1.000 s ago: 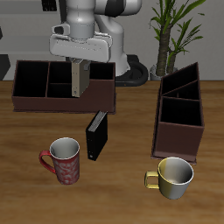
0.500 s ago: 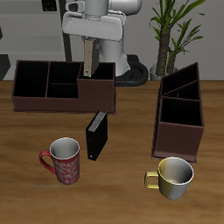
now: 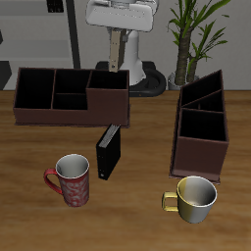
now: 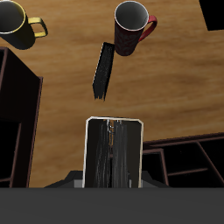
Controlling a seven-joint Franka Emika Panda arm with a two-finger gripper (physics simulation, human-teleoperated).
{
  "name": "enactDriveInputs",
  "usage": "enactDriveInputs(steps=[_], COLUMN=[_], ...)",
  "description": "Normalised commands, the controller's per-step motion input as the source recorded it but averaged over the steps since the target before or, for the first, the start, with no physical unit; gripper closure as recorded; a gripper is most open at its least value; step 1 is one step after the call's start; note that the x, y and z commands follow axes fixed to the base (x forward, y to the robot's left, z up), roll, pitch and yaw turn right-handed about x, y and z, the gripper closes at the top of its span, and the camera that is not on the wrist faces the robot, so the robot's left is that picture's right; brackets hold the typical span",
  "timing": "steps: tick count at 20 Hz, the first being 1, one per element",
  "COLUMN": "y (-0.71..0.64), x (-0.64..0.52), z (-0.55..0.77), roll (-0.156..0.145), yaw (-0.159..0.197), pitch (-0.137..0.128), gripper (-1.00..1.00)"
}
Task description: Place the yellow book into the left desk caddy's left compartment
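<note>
My gripper (image 3: pixel 117 37) is shut on the yellow book (image 3: pixel 116 54), a thin grey-tan book that hangs upright below the fingers, high above the back of the table. The wrist view shows the book's pale cover (image 4: pixel 114 153) between the fingers. The left desk caddy (image 3: pixel 201 125), dark maroon and seen end-on, stands apart from the book at the table's side. Its large square compartment (image 3: pixel 201 144) is nearer the front edge, with the slanted divided section behind it. Its edge also shows in the wrist view (image 4: pixel 12 109).
A long low maroon caddy (image 3: pixel 69 93) stands below the held book. A black upright book (image 3: pixel 107 152) stands mid-table. A red patterned mug (image 3: pixel 73 179) and a yellow mug (image 3: pixel 194 198) are near the front edge. A potted plant (image 3: pixel 191 34) is behind the left caddy.
The gripper has risen with the yellow book and shifted sideways toward the end-on caddy's side. Nothing on the table has moved.
</note>
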Motion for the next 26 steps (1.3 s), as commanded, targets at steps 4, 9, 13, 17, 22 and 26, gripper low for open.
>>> enactDriveInputs(steps=[4, 9, 13, 17, 22, 26], y=[0.53, 0.48, 0.26, 0.34, 0.4, 0.48], x=[-0.26, -0.2, -0.11, -0.12, -0.19, -0.25], z=[0.19, 0.01, -0.05, -0.06, 0.0, 0.0], roll=[0.058, 0.092, 0.044, 0.041, 0.06, 0.082], yaw=[0.051, 0.039, 0.014, 0.014, 0.022, 0.035], pitch=[-0.048, 0.001, 0.018, 0.011, 0.0, -0.018], gripper=[1.0, 1.0, 1.0, 1.0, 1.0, 1.0])
